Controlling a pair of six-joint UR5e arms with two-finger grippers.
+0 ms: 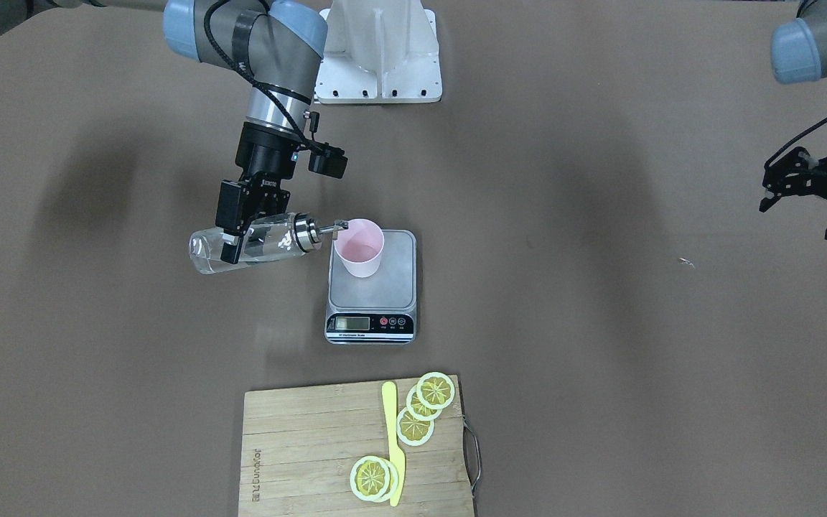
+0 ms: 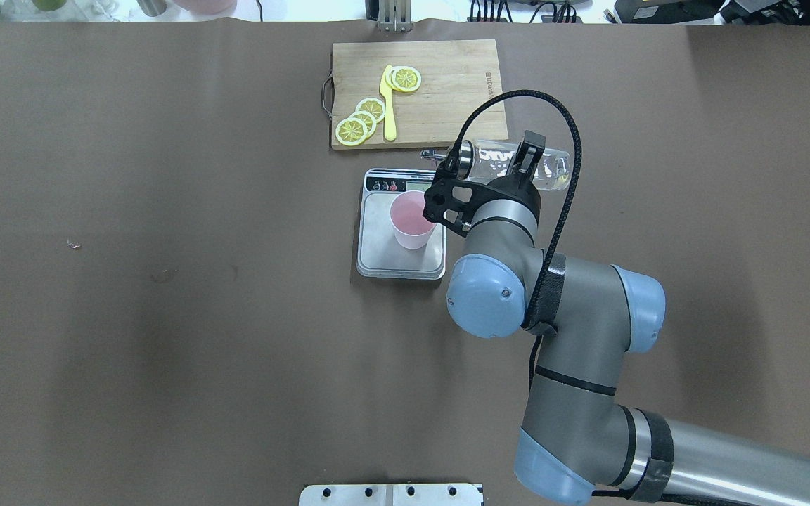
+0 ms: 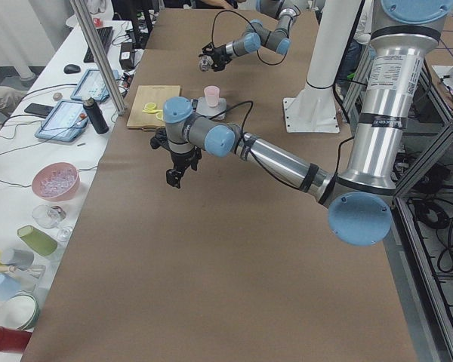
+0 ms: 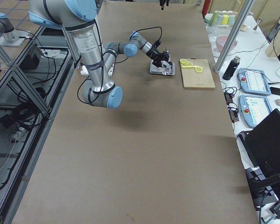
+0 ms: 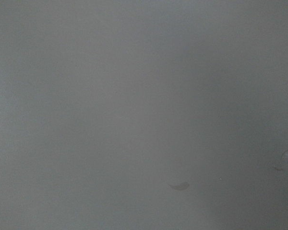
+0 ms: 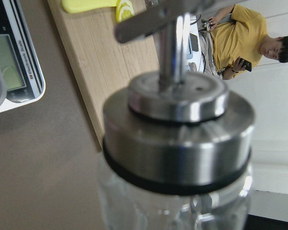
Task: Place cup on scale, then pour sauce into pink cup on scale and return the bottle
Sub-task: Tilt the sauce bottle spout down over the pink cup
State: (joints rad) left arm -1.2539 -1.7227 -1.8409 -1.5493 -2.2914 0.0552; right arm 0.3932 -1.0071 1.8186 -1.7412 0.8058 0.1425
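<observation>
The pink cup [image 1: 360, 248] stands upright on the far part of the scale [image 1: 374, 298], also in the overhead view [image 2: 410, 219] on the scale [image 2: 377, 256]. My right gripper [image 1: 232, 233] is shut on the clear glass bottle [image 1: 255, 244], holding it about level above the table beside the scale. Its metal spout [image 1: 331, 228] reaches the cup's rim. Clear sauce shows faintly in the bottle [image 2: 542, 169]. The right wrist view shows the metal cap [image 6: 177, 139] close up. My left gripper [image 1: 797, 219] is open and empty, far off at the table's side.
A wooden cutting board [image 1: 313, 445] with lemon slices [image 1: 422, 409] and a yellow knife [image 1: 392, 445] lies beyond the scale's display end. The robot base [image 1: 377, 64] is behind the scale. A small scrap [image 1: 686, 263] lies on the brown table.
</observation>
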